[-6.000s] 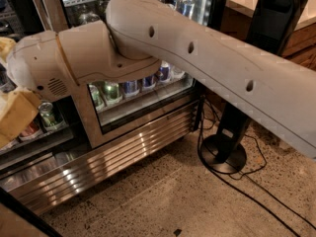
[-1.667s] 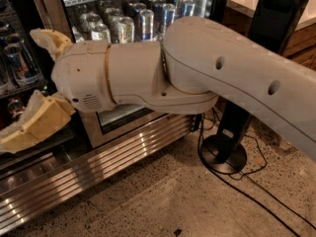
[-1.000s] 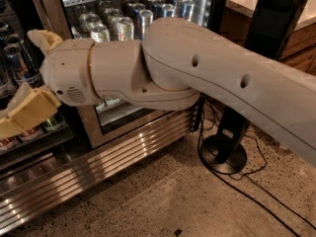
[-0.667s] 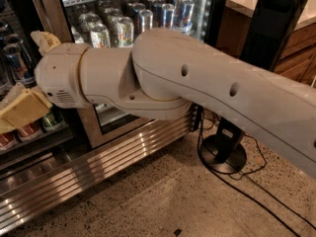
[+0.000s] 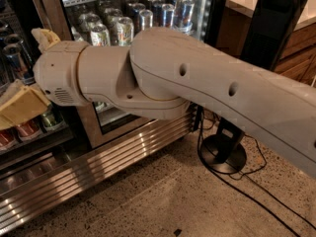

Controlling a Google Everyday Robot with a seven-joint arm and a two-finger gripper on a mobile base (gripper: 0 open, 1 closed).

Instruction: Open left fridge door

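Fridge front over speckled grey-brown terrazzo floor [image 5: 168,201]; ribbed stainless kick grille [image 5: 98,167] along its base.
Tan two-finger gripper [image 5: 22,73] at far left, jaws spread wide, nothing seen gripped. The right fridge door [image 5: 49,6] is clear glass in a bronze-brown brushed frame, its upright just right of the gripper, behind the smooth cream arm [image 5: 197,93]. Silver cans [image 5: 123,28] behind the glass. Right: black pedestal stand [image 5: 224,154], round base on floor, black cables [image 5: 199,132] beside it.

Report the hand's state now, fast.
Hand: open, gripping nothing, at the far left of the view in front of the fridge.
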